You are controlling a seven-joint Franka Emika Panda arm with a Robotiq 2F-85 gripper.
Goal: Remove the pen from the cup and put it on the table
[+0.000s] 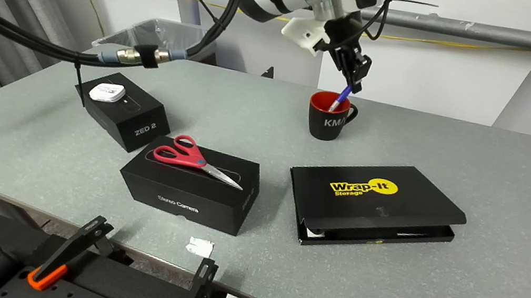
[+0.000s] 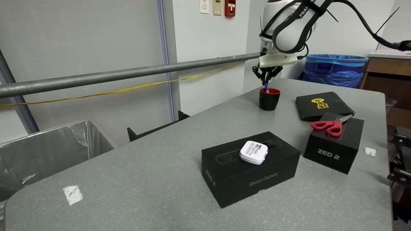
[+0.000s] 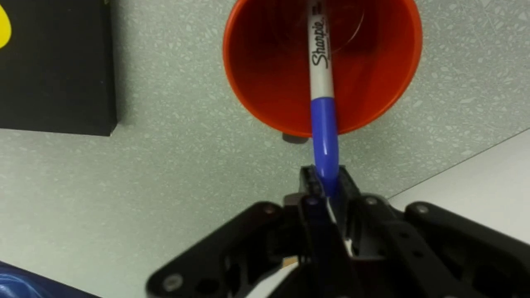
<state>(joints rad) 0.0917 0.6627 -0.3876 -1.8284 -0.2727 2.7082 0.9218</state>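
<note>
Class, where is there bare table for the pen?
Free: the table beyond the Wrap-It box, away from the scissors; also between the mug and scissors-topped box. Crowded: between that box and its neighbouring camera box; at the mug, where the hand grips the pen.

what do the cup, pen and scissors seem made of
Cup: probably glazed ceramic, judging by the smooth red inside. Pen: likely smooth plastic; the blue cap carries a bright highlight. Scissors: metal blades, apparently, from their silvery sheen; red handles, evenly coloured, probably plastic.
</note>
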